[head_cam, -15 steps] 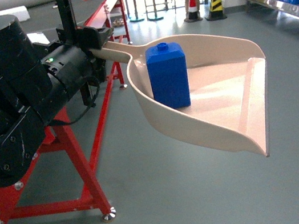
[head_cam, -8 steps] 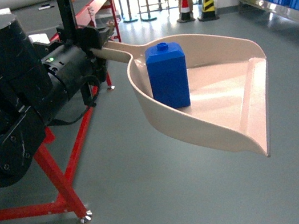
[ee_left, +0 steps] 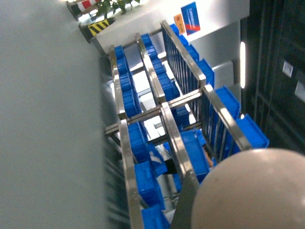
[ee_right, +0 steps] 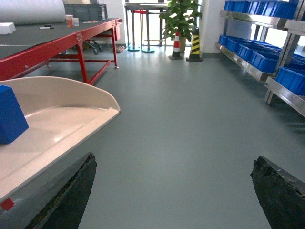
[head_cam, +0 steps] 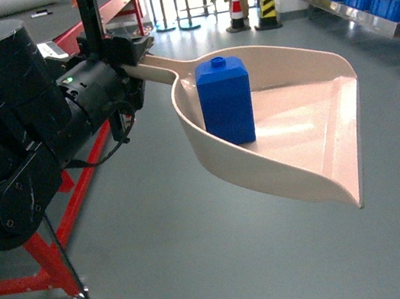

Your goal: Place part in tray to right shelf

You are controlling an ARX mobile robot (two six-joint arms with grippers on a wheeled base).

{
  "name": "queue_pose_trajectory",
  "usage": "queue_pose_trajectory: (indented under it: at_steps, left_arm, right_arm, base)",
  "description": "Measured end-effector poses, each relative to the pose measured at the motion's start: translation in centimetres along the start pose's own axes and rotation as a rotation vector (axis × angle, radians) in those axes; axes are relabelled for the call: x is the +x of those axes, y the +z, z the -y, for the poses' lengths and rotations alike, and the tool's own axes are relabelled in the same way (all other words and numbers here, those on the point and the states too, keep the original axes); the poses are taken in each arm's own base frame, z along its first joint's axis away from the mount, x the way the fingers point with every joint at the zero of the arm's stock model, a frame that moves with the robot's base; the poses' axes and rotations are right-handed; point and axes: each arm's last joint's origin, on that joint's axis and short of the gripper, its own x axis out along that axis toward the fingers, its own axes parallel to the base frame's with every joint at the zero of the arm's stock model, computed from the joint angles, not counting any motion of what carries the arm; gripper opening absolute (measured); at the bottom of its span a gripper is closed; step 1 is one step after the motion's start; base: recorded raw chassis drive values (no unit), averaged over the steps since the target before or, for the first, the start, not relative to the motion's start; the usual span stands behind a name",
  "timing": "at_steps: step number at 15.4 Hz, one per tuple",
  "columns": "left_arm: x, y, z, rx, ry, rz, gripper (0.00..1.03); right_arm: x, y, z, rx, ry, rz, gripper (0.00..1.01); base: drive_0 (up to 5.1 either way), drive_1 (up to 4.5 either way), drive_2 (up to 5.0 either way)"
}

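Start at the left jaws (head_cam: 128,60): they are clamped on the long handle of the tray (head_cam: 327,166), close to where the handle meets the scoop. This hold carries the tray out in front of you, well above the floor (head_cam: 206,272), with its flat open lip facing toward you and to the right. The part (head_cam: 225,101) stands upright on the tray bed, against the raised rear wall, so the curved sides guard it during travel. Keep the tray level; a rightward tilt would likely send the part sliding toward the open lip.

The right jaws (ee_right: 171,186) are spread wide and hold nothing. Both dark fingers frame the lower edge of the right wrist view, just beside the tray's side wall.

The right shelf (head_cam: 362,12) stands well apart, at the far right, loaded with blue bins (head_cam: 391,3). The red-framed tabletop (ee_right: 57,36) lies to the left. Judge the transport as under way; delivery at the shelf is not yet done.
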Motion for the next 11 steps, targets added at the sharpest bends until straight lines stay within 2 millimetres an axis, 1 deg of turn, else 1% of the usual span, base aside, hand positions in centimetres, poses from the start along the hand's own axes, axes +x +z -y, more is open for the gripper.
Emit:
queue_pose_trajectory:
  at_steps: [6,8,9,10,11]
  left_arm:
    - [0.0,0.0,0.0,0.0,-0.004,0.0,0.13]
    - [0.0,0.0,0.0,0.0,0.002,0.002,0.13]
    - [0.1,-0.8,0.2,-0.003,-0.012,-0.023,0.13]
    - [0.1,-1.1,0.2,-0.005,-0.007,-0.036,0.13]
    - [0.1,-0.6,0.1,-0.004,0.0,-0.023,0.13]
  right_arm:
    - [0.0,0.0,0.0,0.0,0.0,0.0,0.98]
    - [0.0,0.0,0.0,0.0,-0.002,-0.003,0.98]
    - [0.0,0.0,0.0,0.0,-0.004,-0.003,0.98]
    - [0.0,0.0,0.0,0.0,0.0,0.0,0.98]
    - [0.0,0.0,0.0,0.0,0.0,-0.002,0.98]
  base:
    - [5.0,-2.39,-2.4]
    - [0.0,0.0,0.0]
    - [0.0,0.0,0.0]
    - [0.0,0.0,0.0]
    - [0.1,4.29,-4.0]
